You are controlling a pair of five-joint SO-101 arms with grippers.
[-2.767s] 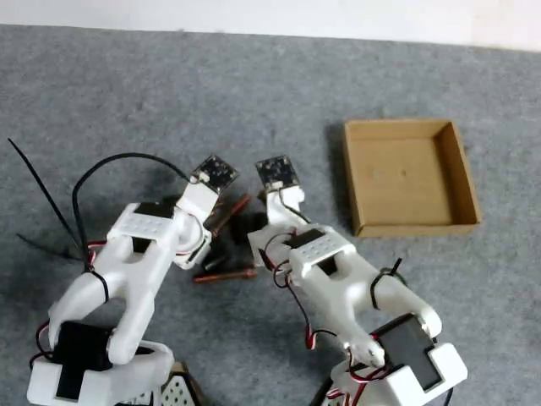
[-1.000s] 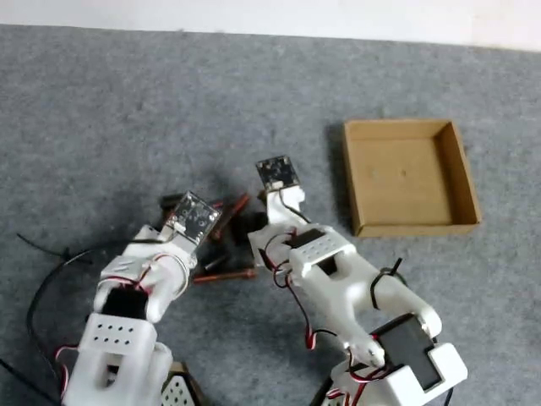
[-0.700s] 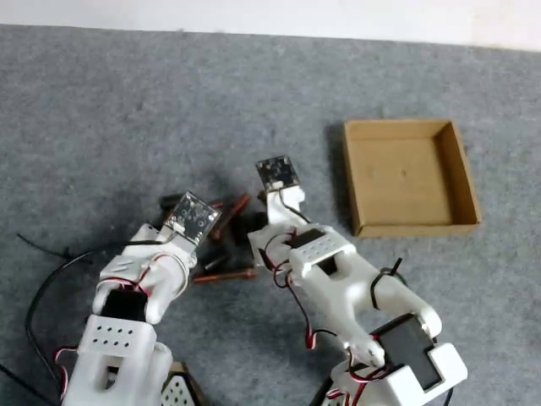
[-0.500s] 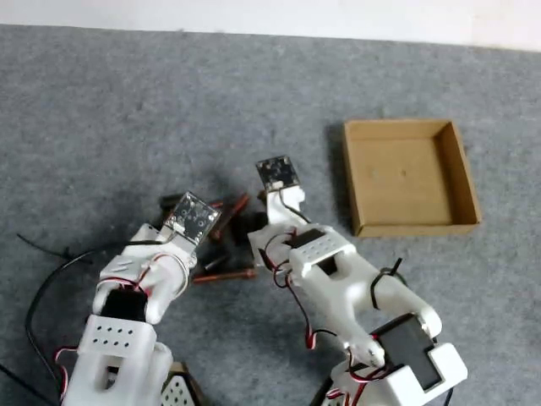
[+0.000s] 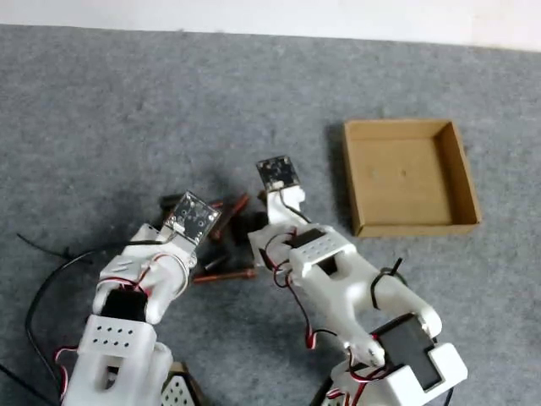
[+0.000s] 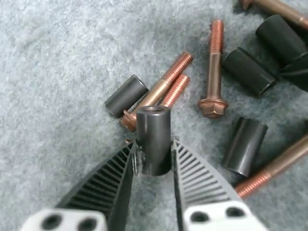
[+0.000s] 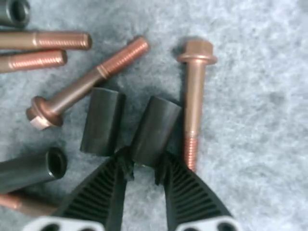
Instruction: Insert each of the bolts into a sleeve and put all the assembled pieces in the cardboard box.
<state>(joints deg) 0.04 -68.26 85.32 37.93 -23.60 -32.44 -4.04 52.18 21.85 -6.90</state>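
My left gripper (image 6: 154,147) is shut on a dark sleeve (image 6: 154,137), held upright above a heap of copper bolts (image 6: 159,91) and loose dark sleeves (image 6: 244,145). My right gripper (image 7: 142,159) is shut on the end of another dark sleeve (image 7: 158,126), which lies on the mat beside a copper bolt (image 7: 194,91) and a second sleeve (image 7: 102,121). In the high view both arms hang over the heap at the mat's middle, the left arm (image 5: 152,271) and the right arm (image 5: 313,254). The cardboard box (image 5: 414,227) sits to the right, with nothing in it.
Several bolts (image 5: 224,273) and sleeves lie scattered between the two wrists on the grey mat (image 5: 127,110). A black cable (image 5: 38,296) loops at the left arm's base. Open mat lies between the heap and the box.
Since 2.8 s ago the left arm has drawn back toward its base and its cable has dropped. Over the last second nothing visibly moves.
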